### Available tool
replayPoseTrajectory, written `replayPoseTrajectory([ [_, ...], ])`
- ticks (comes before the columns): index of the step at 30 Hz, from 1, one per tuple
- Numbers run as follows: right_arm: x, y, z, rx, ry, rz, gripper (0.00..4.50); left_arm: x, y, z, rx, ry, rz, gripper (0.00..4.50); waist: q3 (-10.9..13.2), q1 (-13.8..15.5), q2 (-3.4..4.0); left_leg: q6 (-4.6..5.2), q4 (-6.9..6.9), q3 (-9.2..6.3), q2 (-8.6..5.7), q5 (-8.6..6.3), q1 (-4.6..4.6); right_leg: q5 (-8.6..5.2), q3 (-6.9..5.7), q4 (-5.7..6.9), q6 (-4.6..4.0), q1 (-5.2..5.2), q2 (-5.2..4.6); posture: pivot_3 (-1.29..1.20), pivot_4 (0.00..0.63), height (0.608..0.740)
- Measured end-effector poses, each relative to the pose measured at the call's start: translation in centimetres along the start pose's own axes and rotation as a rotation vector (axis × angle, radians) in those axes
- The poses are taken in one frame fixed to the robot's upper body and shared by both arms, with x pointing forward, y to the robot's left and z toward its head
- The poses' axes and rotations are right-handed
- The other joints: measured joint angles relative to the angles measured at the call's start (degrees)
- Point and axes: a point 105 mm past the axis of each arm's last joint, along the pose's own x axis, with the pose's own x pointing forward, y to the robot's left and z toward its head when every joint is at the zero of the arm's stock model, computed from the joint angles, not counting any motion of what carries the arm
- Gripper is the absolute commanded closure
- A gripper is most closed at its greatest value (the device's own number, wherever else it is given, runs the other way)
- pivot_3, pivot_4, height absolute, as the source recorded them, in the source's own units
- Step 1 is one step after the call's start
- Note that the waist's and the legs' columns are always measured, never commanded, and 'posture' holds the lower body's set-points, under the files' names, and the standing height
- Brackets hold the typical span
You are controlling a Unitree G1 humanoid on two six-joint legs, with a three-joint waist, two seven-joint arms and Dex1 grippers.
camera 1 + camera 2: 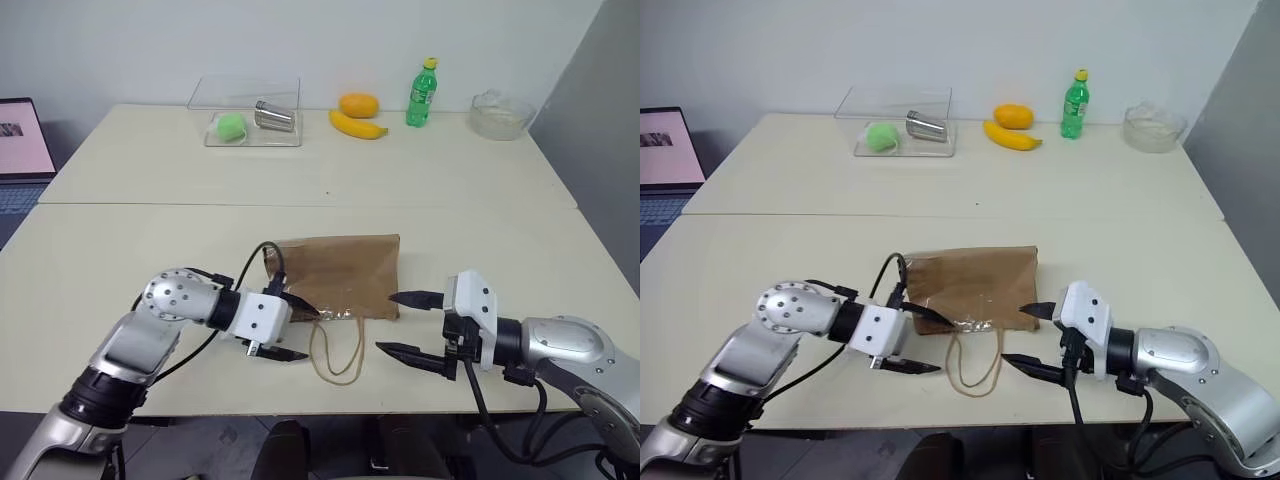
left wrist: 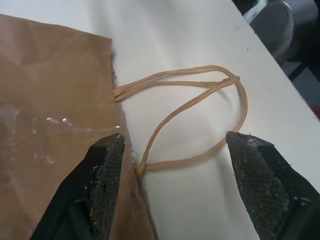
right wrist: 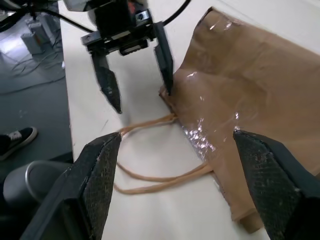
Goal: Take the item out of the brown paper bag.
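— Reading my left arm: bent in from the left, forearm low, left gripper pointing right and slightly down. Fingers spread apart, nothing between them.

— And the other side?

— My right arm comes in from the right, wrist angled inward. Right gripper points left toward the other one, fingers wide apart, holding nothing. The two grippers face each other, well apart.
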Motion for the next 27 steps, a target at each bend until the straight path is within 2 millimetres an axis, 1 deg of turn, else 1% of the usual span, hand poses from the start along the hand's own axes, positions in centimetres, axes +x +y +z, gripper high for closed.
replayPoseTrajectory([
  [4,-0.2,0.7,-1.3,0.024,0.063,0.031,0.72,2.5,0.5,-0.2,0.026,-0.036,0.003,1.11,-0.02,0.04,-0.03,0.00,0.00,-0.03,0.00,0.00,-0.05,0.00,-0.02,-0.01,0.00,-0.01,0.03,0.00,0.150,0.740],
  [6,-0.3,0.8,-1.6,0.031,0.075,0.031,0.72,3.2,0.7,-0.5,0.033,-0.036,0.003,1.11,-0.02,-0.15,-0.03,0.00,0.00,0.00,0.02,0.00,-0.03,0.00,0.01,0.03,0.00,-0.02,0.04,0.00,0.150,0.740],
  [7,-0.3,0.8,-1.6,0.030,0.077,0.030,0.72,3.5,0.9,-0.4,0.040,-0.042,0.009,1.51,-0.02,-0.22,-0.03,0.00,0.01,-0.01,0.03,0.00,-0.02,0.00,0.00,0.04,0.00,-0.02,0.06,0.00,0.150,0.740],
  [9,-0.4,0.8,-1.7,0.028,0.080,0.026,0.72,3.8,1.4,0.0,0.060,-0.059,0.024,1.98,-0.03,-0.25,-0.04,0.00,0.01,-0.02,0.04,0.00,0.02,0.00,0.00,0.06,0.00,0.00,0.07,0.00,0.150,0.740],
  [13,-0.3,0.7,-1.6,0.023,0.080,0.021,0.72,4.1,1.9,0.3,0.025,-0.087,0.038,3.31,-0.03,-0.39,-0.04,0.00,0.01,-0.03,0.05,0.00,0.01,0.00,-0.01,0.06,0.00,0.00,0.09,0.00,0.150,0.740],
  [14,-0.3,0.7,-1.6,0.020,0.079,0.022,0.72,4.1,2.3,0.6,-0.003,-0.104,0.052,3.60,-0.03,-0.40,-0.04,0.00,0.02,-0.04,0.05,0.00,-0.01,0.00,-0.02,0.06,0.01,0.00,0.09,0.00,0.150,0.740],
  [16,-0.2,0.9,-1.4,0.010,0.077,0.033,0.72,3.7,3.7,1.6,-0.063,-0.154,0.108,4.23,-0.03,-0.45,-0.05,0.00,0.05,-0.06,0.04,0.00,-0.03,0.01,-0.03,0.05,0.01,0.00,0.09,0.00,0.150,0.740],
  [17,0.0,1.1,-1.4,0.005,0.079,0.042,0.72,3.3,4.6,2.2,-0.099,-0.182,0.141,4.46,-0.03,-0.48,-0.05,0.00,0.06,-0.07,0.04,0.00,-0.03,0.01,-0.03,0.06,0.02,0.00,0.09,0.00,0.150,0.740],
  [18,0.1,1.3,-1.4,0.001,0.080,0.056,0.72,2.7,5.5,2.9,-0.117,-0.201,0.169,4.46,-0.03,-0.50,-0.05,0.00,0.06,-0.07,0.04,0.00,-0.04,0.01,-0.03,0.05,0.02,0.00,0.09,0.00,0.150,0.740],
  [21,0.5,1.9,-1.5,-0.036,0.096,0.098,0.72,0.8,7.7,4.0,-0.171,-0.240,0.257,4.46,-0.03,-0.57,-0.05,0.00,0.06,-0.07,0.03,0.00,-0.01,0.01,-0.02,0.06,0.02,0.00,0.10,0.00,0.150,0.740],
  [24,1.4,2.5,-1.4,-0.124,0.097,0.158,0.72,-0.2,9.0,4.5,-0.224,-0.270,0.317,4.46,-0.03,-0.71,-0.05,0.00,0.05,-0.06,0.04,0.00,0.03,0.01,0.00,0.08,0.02,0.01,0.13,0.00,0.150,0.740],
  [27,3.0,2.6,-1.1,-0.229,0.077,0.205,0.72,-0.3,9.5,4.6,-0.248,-0.280,0.345,4.46,-0.04,-0.74,-0.05,0.00,0.05,-0.07,0.04,0.00,0.05,0.01,0.00,0.08,0.02,0.02,0.14,0.00,0.150,0.740],
])
